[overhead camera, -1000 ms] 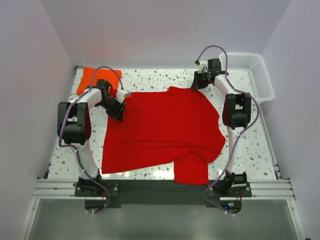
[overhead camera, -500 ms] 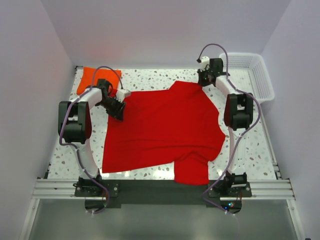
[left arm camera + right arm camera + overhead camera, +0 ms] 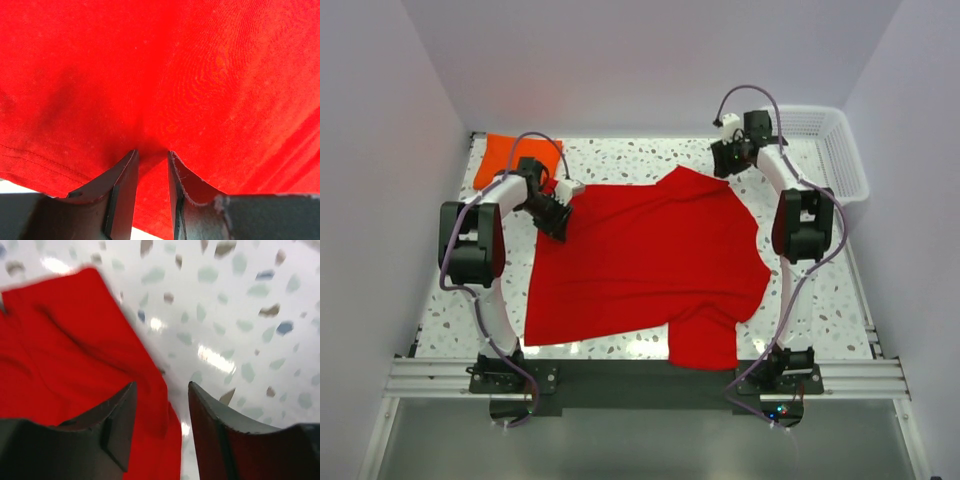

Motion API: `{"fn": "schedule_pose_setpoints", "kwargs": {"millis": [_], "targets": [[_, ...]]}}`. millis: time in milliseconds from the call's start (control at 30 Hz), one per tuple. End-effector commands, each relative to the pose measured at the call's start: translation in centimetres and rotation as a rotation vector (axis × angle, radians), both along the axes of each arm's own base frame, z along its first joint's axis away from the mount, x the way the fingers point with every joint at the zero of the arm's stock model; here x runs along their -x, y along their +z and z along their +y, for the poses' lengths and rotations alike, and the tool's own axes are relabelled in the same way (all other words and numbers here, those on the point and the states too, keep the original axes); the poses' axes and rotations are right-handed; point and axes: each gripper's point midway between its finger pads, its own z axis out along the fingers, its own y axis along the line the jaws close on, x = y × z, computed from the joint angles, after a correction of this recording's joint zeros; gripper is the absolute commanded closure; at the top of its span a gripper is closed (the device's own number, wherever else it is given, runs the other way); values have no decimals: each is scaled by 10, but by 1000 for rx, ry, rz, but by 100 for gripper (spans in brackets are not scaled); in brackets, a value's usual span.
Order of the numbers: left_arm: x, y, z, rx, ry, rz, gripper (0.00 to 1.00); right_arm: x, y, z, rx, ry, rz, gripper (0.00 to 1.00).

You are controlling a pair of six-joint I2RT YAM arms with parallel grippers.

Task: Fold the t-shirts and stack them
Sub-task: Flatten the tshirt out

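Note:
The red t-shirt (image 3: 650, 260) lies spread across the middle of the table, one sleeve hanging toward the front edge. Folded into a small pad, the orange t-shirt (image 3: 508, 155) sits at the back left corner. My left gripper (image 3: 558, 218) presses on the red shirt's left edge; in the left wrist view its jaws (image 3: 152, 152) stand narrowly open with red cloth (image 3: 175, 65) puckered between the tips. At the shirt's far edge, my right gripper (image 3: 727, 160) is open (image 3: 162, 385), and the cloth's edge (image 3: 65, 350) lies loose under the left finger.
A white lattice basket (image 3: 835, 150) stands at the back right corner, beside the right arm. Speckled tabletop (image 3: 620, 155) shows behind the red shirt and along its right side (image 3: 820, 290). Walls close in on three sides.
The right gripper drew the shirt's far edge a little back and right, then opened and let it go. The left jaws narrowed slightly; that arm stayed put.

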Motion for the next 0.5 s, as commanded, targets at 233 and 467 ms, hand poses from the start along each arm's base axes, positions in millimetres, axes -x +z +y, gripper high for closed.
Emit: {"fn": "schedule_pose_setpoints", "kwargs": {"millis": [233,467], "targets": [[24,-19,-3,-61,-37,99,64,-65,36,87,-274,67,-205,53],[27,-19,0,-71,-38,102,63,-66,8,112,-287,84,-189,47]]}}
